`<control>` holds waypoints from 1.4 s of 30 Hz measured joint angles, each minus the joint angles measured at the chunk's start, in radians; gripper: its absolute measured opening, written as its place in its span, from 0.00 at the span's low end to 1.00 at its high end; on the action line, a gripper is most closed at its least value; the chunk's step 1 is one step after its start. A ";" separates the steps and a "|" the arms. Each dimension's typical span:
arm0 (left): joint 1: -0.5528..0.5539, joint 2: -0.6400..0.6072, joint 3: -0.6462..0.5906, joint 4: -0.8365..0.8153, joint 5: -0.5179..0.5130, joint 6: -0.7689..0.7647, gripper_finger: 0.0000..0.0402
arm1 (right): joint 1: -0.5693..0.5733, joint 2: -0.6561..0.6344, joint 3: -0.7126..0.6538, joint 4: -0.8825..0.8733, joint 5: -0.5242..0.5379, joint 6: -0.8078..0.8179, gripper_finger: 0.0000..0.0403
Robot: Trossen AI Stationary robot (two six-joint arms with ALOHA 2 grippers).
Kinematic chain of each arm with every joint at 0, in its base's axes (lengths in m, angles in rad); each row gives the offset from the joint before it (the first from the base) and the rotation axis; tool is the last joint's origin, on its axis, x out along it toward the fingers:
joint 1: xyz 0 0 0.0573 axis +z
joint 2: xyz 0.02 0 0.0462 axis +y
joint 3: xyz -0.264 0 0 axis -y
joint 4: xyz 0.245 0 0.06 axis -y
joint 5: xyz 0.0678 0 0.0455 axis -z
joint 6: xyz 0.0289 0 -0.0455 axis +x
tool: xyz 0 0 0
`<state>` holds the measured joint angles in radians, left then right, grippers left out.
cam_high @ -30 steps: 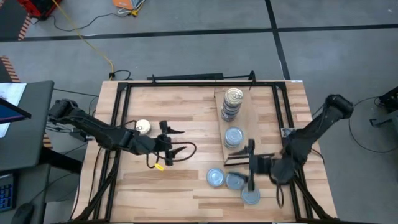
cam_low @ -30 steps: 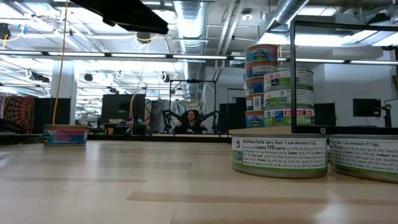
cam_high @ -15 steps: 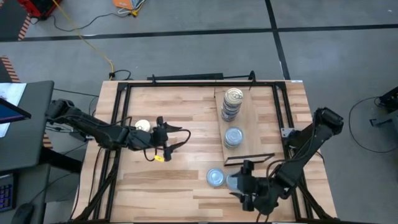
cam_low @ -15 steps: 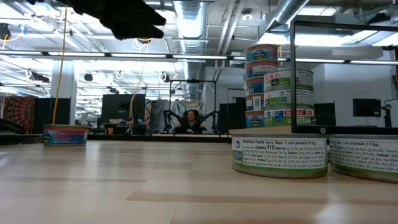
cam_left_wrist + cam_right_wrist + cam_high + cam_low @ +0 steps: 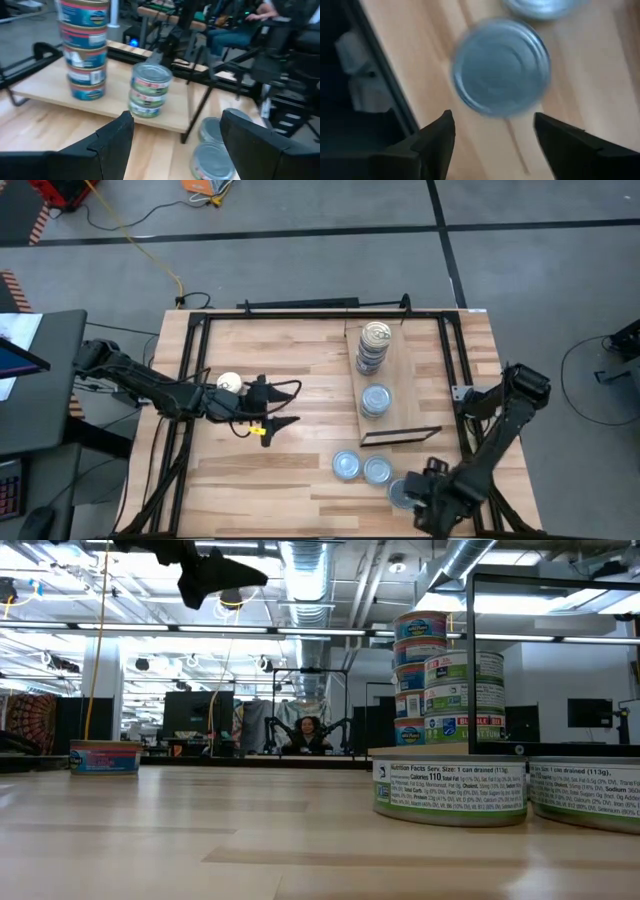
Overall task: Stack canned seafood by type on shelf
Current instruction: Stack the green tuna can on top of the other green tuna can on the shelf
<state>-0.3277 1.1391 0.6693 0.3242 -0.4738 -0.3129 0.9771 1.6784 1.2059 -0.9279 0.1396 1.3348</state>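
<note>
Hovering right over a silvery-top tin (image 5: 501,66), the right gripper (image 5: 492,137) has its fingers spread wide with nothing between them, so that looks like the next pick. From above, that tin (image 5: 401,492) sits at the near edge of the worktop (image 5: 300,370), almost directly under the right gripper (image 5: 430,490), with two more silvery tins (image 5: 362,468) lying loose just beside it. It's flat and round, so no long axis to line up with; the gripper mostly just needs to drop straight down and close across it.

The shelf (image 5: 400,395) lies away from that tin toward the far side, so the carry would go over the dark strip (image 5: 400,435) at its near end. On it are a short silvery stack (image 5: 375,400) and a taller gold-top stack (image 5: 374,345) behind it; the silvery one would be the destination.

The left gripper (image 5: 272,405) floats mid-worktop, fingers open and empty, well apart from the loose silvery tins. A lone gold-top tin (image 5: 229,384) sits near the left arm, so that one's probably its job.
</note>
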 joint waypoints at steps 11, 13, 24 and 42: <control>-0.020 0.059 0.000 0.212 -0.006 0.061 0.70 | 0.161 -0.056 -0.205 0.127 0.213 0.399 0.68; -0.020 0.071 0.000 0.214 -0.006 0.052 0.70 | 0.161 -0.037 -0.217 0.121 0.211 0.421 0.68; -0.034 0.137 0.000 0.220 -0.003 -0.030 0.70 | 0.160 -0.036 -0.217 0.088 0.226 0.419 0.68; -0.034 0.137 0.000 0.215 -0.009 -0.026 0.70 | 0.133 -0.036 -0.217 0.091 0.225 0.412 0.68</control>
<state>-0.3614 1.2758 0.6694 0.5390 -0.4831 -0.3387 1.1099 1.6424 0.9884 -0.8372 0.3649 1.7468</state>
